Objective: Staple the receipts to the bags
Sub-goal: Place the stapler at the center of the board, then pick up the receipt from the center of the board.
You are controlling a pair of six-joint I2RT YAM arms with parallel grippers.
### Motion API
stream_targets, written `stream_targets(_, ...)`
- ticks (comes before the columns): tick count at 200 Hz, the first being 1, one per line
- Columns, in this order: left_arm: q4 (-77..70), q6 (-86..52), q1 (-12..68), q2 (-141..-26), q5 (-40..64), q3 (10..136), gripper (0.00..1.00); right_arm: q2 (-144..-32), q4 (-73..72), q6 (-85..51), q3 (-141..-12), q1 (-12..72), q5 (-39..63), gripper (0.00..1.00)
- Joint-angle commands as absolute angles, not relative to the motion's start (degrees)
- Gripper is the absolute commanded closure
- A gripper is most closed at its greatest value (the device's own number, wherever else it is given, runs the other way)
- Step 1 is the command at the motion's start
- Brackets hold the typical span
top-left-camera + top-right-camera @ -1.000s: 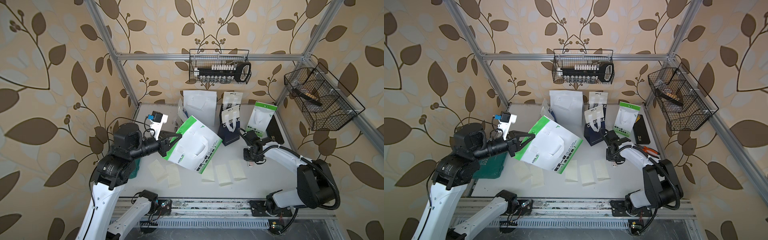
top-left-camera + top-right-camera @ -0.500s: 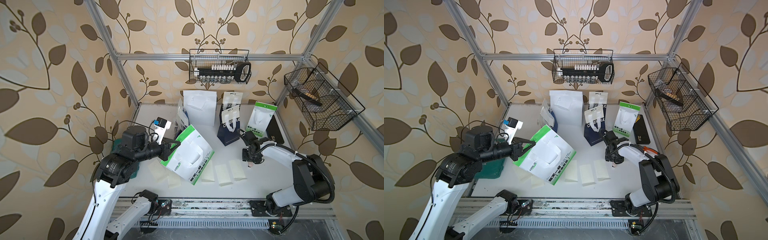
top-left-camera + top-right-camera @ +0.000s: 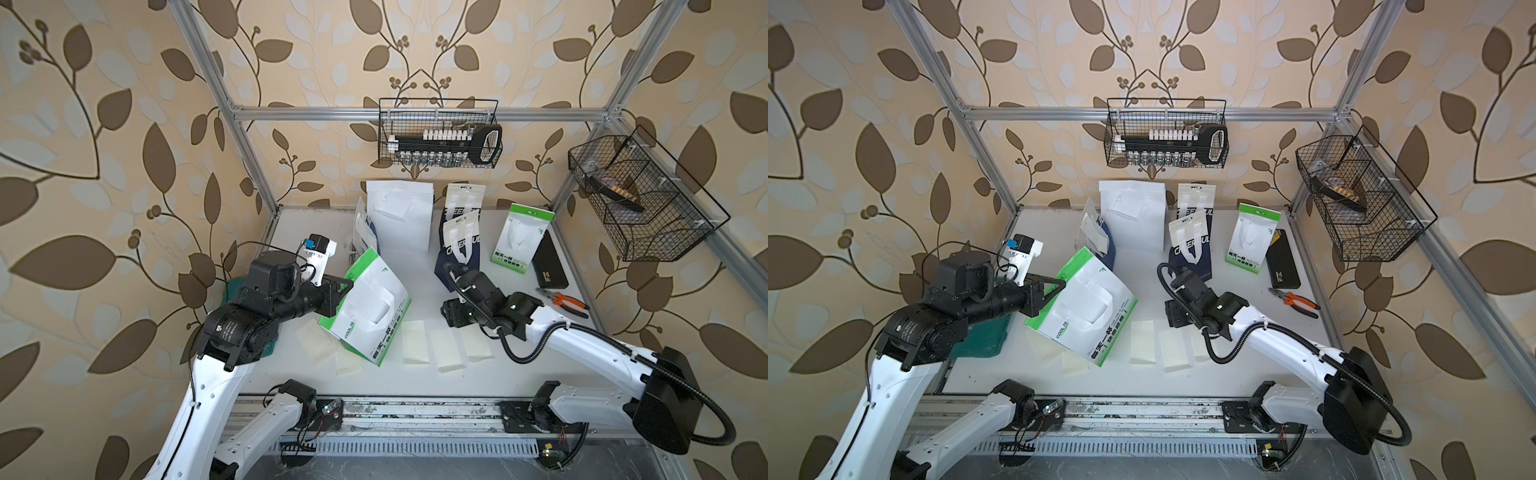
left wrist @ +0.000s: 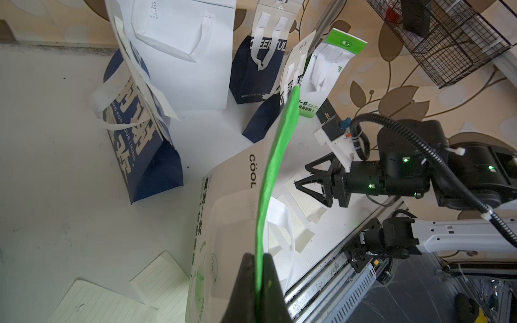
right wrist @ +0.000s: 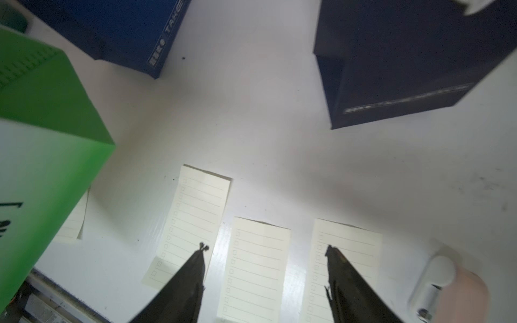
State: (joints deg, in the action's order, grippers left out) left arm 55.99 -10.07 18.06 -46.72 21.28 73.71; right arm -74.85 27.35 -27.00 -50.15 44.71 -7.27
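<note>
green-and-white bag [image 3: 370, 316]: held tilted over the left-centre of the tabletop [image 3: 415, 386]; cannot tell if its low corner touches down.
left claw [image 4: 258, 279]: clenched on the bag's green top edge; the paper bows away from the grip.
left receipts [image 3: 309, 332]: 2 slips flat on the tabletop, partly hidden under the held bag.
right receipts [image 5: 257, 265]: 3 lined slips lie flat, side by side, just right of the held bag.
right claw [image 5: 264, 251]: released, fingers spread wide, hovering over the middle of the 3 slips and touching none.
other bags [image 3: 399, 216]: 5 stand or lean at the back, well apart from the slips.
stapler: not made out; a pale blurred thing [image 5: 442, 279] lies beside the rightmost slip, cannot tell what it is.
risk 1: the wide spread reaches over both neighbouring slips, so closing could gather 2 or 3 at once.
risk 2: a thin slip flat on a smooth tabletop may slide out from the fingers rather than lift.
risk 3: the bag hangs from 1 thin edge, so it may sag, swing or slip free.
risk 4: its low corner could drag the 2 slips beneath it out of place.
</note>
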Motion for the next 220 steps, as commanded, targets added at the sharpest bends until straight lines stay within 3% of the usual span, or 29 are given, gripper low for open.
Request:
stream_targets(1,58.55,-11.21,18.46,-45.06,18.62,74.00,1.00,-80.22,19.90,-27.66,-49.94,46.69,-5.72,0.32)
stream_targets(115,62.92,-10.62,18.48,-42.10,18.02,72.33,1.00,-100.48,13.69,-27.86,-54.87,49.84,-7.95,0.42)
stream_targets(177,62.16,-10.97,18.46,-41.75,17.92,71.65,1.00,-104.34,17.53,-28.83,-55.11,53.37,-10.99,0.64)
stream_targets(220,61.96,-11.38,18.46,-41.65,18.76,71.71,1.00,-106.54,18.51,-29.19,-54.65,53.43,-11.67,0.98)
